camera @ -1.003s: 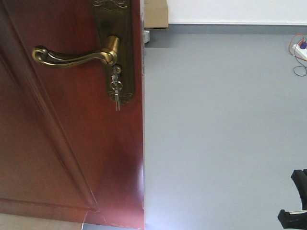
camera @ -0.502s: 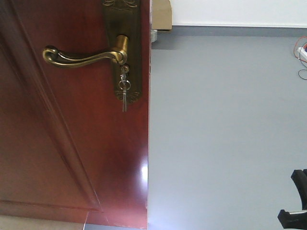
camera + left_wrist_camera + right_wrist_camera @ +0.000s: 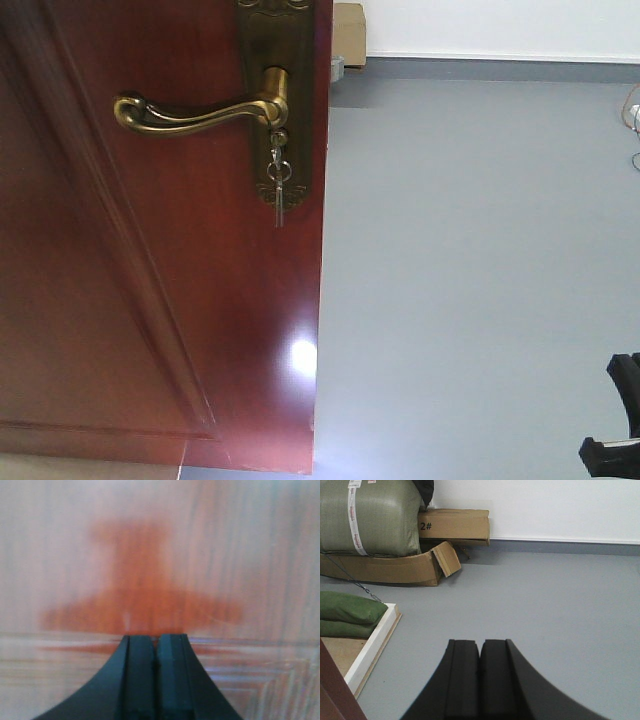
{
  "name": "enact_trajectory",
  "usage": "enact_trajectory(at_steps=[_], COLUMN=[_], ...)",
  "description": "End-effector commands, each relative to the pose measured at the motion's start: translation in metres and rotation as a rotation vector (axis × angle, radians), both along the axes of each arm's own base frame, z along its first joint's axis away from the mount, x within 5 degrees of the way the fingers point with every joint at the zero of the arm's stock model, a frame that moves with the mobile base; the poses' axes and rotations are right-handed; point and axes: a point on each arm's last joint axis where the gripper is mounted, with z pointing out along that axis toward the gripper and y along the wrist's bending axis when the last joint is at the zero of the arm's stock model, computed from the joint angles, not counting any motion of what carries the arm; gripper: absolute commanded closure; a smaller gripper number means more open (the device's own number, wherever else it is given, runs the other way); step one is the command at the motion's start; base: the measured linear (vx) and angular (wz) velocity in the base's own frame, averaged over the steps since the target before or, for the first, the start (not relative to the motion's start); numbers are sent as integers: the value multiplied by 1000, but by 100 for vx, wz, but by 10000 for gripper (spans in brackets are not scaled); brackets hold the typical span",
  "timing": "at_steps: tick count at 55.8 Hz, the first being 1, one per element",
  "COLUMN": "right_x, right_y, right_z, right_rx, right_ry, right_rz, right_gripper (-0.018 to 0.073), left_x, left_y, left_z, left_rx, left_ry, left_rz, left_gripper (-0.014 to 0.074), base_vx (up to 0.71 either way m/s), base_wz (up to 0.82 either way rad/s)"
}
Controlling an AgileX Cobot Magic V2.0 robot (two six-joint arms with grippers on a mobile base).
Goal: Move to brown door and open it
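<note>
The brown door (image 3: 150, 300) fills the left half of the front view, glossy and reddish, with its free edge near mid-frame. Its curved brass lever handle (image 3: 190, 112) points left from an ornate brass backplate (image 3: 297, 150), and small silver keys (image 3: 277, 190) hang below the lever. My left gripper (image 3: 155, 637) is shut with nothing between its fingers, very close to a blurred reddish wood surface (image 3: 150, 580). My right gripper (image 3: 480, 642) is also shut and empty, above bare grey floor. A dark corner of the door (image 3: 332, 695) shows at the lower left of the right wrist view.
A white wooden frame (image 3: 372, 640) with green sacks (image 3: 347, 612) lies left of the right gripper. Behind it stand a big green bale (image 3: 370, 517) and cardboard boxes (image 3: 452, 525) against the white wall. A black robot part (image 3: 612, 450) shows at the lower right.
In the front view the door, handle and keys have shifted to the right by about 45 pixels. The cables at the far right have almost slid out of frame.
</note>
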Motion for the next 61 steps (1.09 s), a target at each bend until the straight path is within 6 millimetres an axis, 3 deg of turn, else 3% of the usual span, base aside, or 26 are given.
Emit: enact_trajectory(at_steps=[1, 51, 61], right_x=[2, 2, 2], right_y=[0, 0, 0], right_z=[6, 6, 6], right_rx=[-8, -8, -8], right_ry=[-82, -79, -79], right_rz=[-2, -2, -2], right_gripper=[559, 559, 559], left_x=[-3, -2, -2], left_y=[3, 3, 0], left_z=[11, 11, 10], left_rx=[-15, -12, 151], left_ry=[-46, -43, -60], left_rz=[31, 32, 24], left_gripper=[600, 600, 600], base_vx=[1, 0, 0], base_wz=[0, 0, 0])
